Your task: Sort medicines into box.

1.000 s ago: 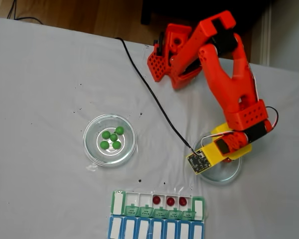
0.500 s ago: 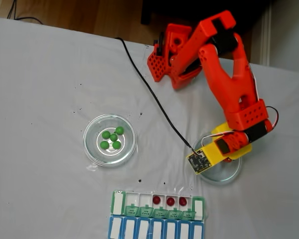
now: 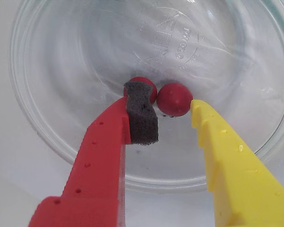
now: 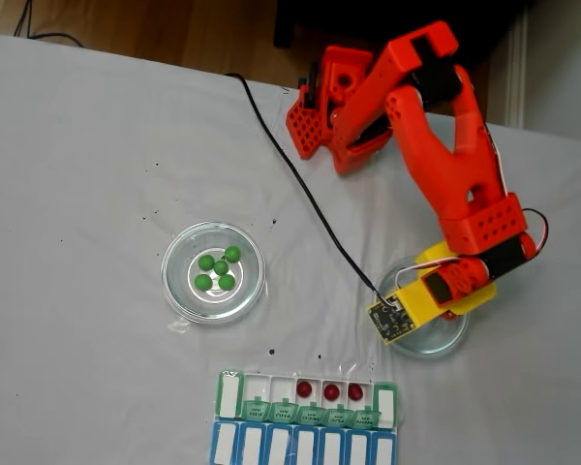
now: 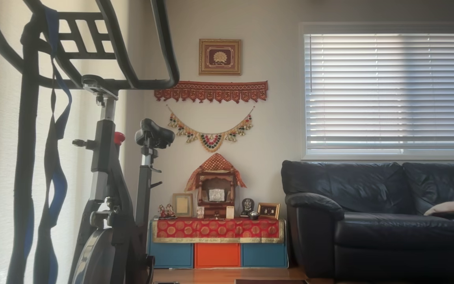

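In the wrist view my gripper (image 3: 169, 100) is open inside a clear glass dish (image 3: 42, 123). Two dark red medicines lie on the dish floor. One red ball (image 3: 174, 99) sits between the fingertips, close to the yellow finger (image 3: 213, 142). The other red ball (image 3: 143, 83) is partly hidden behind the foam pad (image 3: 142, 118) on the red finger. In the fixed view the yellow wrist (image 4: 436, 293) hangs over that dish (image 4: 455, 339). The box (image 4: 230, 393) with green lids lies at the bottom, with three red balls (image 4: 331, 391) in its open compartments. Several green balls (image 4: 220, 267) rest in a second dish (image 4: 177, 291).
A blue-lidded organizer row (image 4: 300, 448) lies just below the box. A black cable (image 4: 300, 189) runs across the white cloth from the table's back edge to the wrist camera board (image 4: 391, 323). The other view looks into a room with a bike and a sofa.
The wrist has dropped slightly down and to the right over the right-hand dish. The balls in the box and the left dish have not moved.
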